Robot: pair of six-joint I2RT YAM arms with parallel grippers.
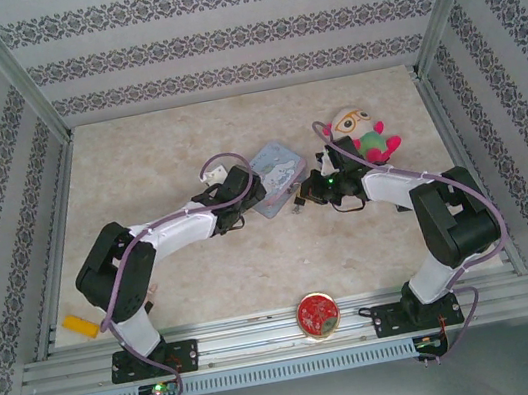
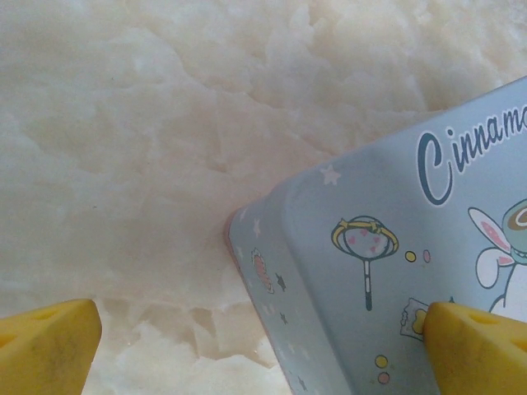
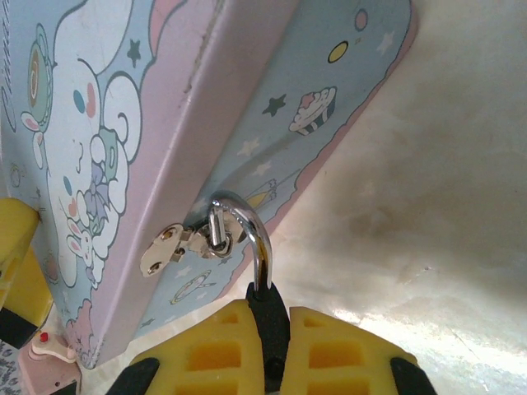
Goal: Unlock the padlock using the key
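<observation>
The counter (image 1: pixel 156 155) is spreading pale and marbled beneath both claws. The tin (image 1: pixel 278 170), light blue with cartoon prints, is lying between the two claws, right at the tips of each.

A doll (image 1: pixel 360 136) is sitting near the right claw (image 1: pixel 303 199), beyond it and to its right. A red disc (image 1: pixel 317 313) is lying well behind that claw, at the counter's near edge. A yellow block (image 1: pixel 80 327) is resting far behind and to the left of the left claw (image 1: pixel 248 192).

The left claw (image 2: pixel 259 325) is standing wide and gripping nothing. A corner of the tin (image 2: pixel 387 271) is poking in between its fingers. The right-hand fingertip (image 2: pixel 478 346) is hovering over the lid, and I cannot tell whether it is touching.

The right claw (image 3: pixel 270 333) is pinching narrow on the padlock (image 3: pixel 267 303), whose dark body is sitting squeezed between the two yellow fingers. The silvery shackle (image 3: pixel 251 226) is arching up out of that claw and passing through the hasp (image 3: pixel 177 243) on the tin's side wall, so the padlock is hanging on the tin.
</observation>
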